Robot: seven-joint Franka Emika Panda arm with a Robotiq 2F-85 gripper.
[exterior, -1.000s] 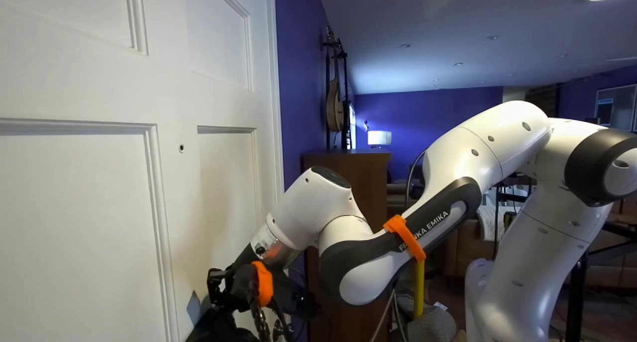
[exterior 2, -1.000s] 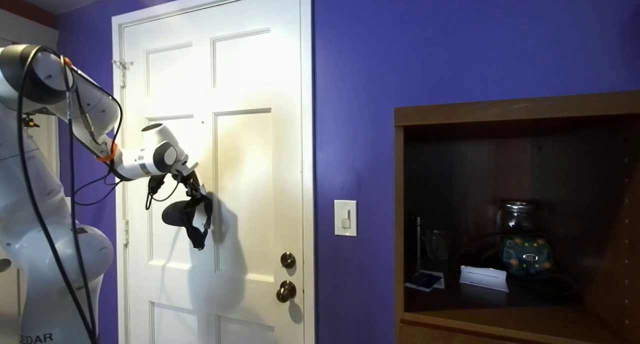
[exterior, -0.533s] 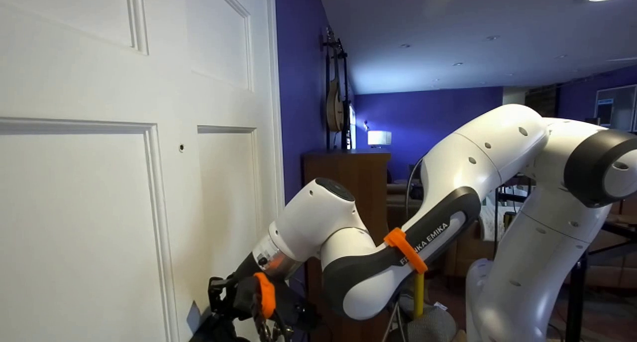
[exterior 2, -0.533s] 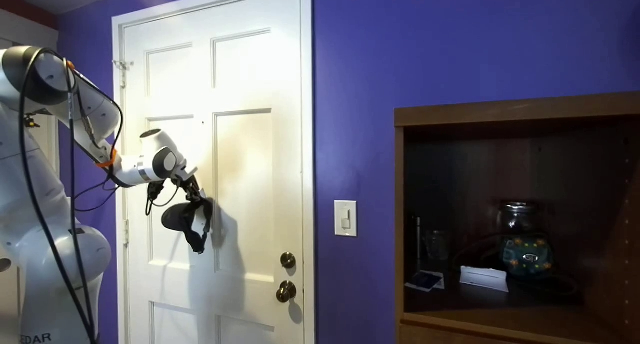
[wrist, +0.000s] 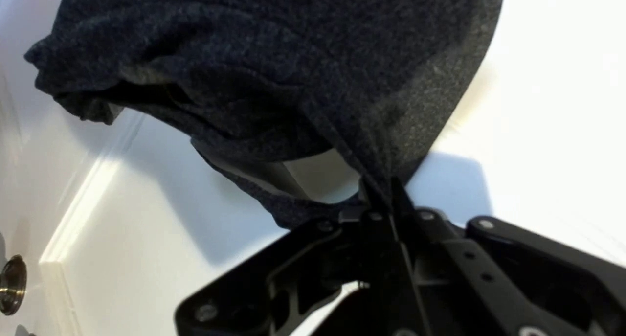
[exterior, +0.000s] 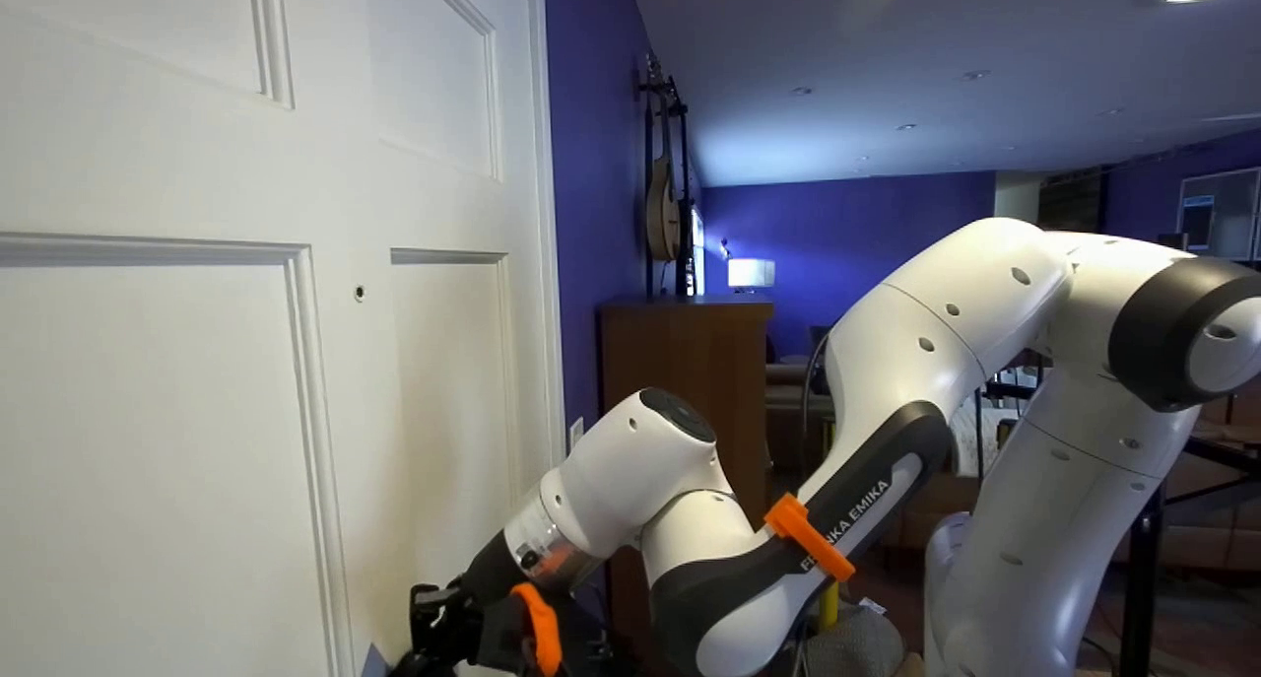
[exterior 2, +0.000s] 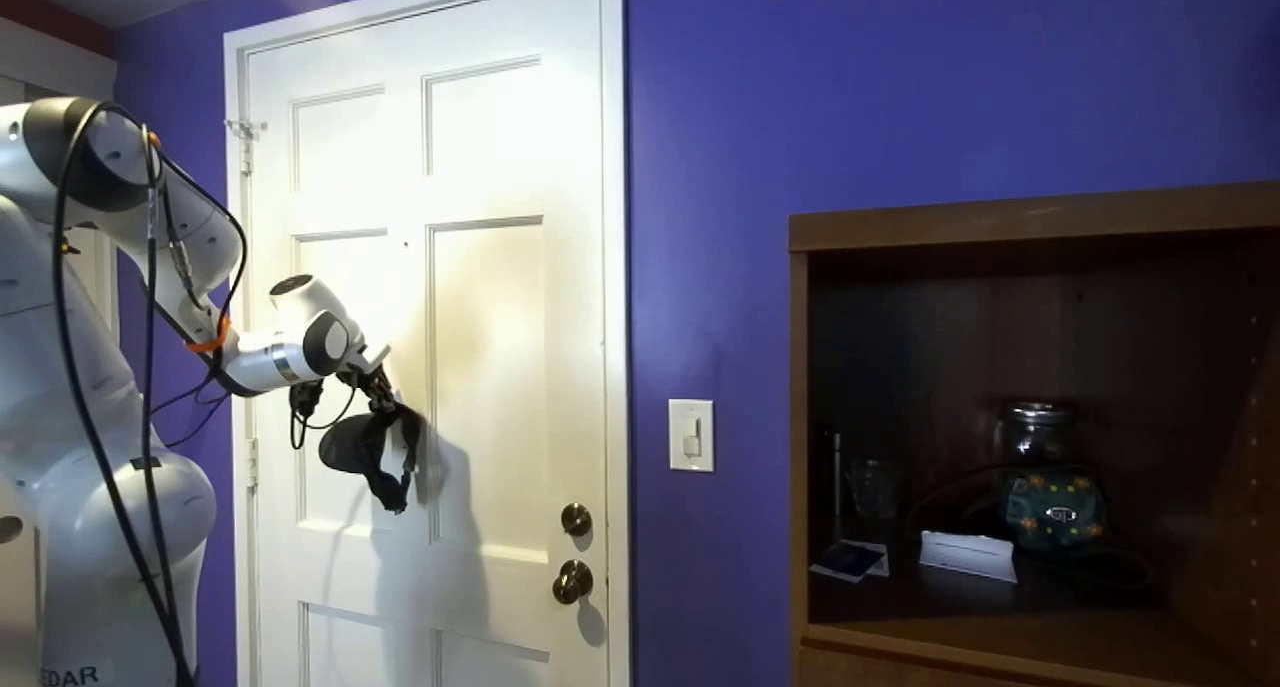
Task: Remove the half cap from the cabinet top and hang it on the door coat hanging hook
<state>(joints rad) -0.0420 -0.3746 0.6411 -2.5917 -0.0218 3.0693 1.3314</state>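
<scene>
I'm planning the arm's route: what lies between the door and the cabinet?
In an exterior view, white trim and purple wall with a light switch lie between the door and the cabinet.

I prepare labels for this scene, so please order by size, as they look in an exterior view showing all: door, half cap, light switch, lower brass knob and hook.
Largest to smallest in an exterior view:
Door, cut off at the bottom
Half cap
Light switch
Lower brass knob
Hook, only a dark speck
</scene>
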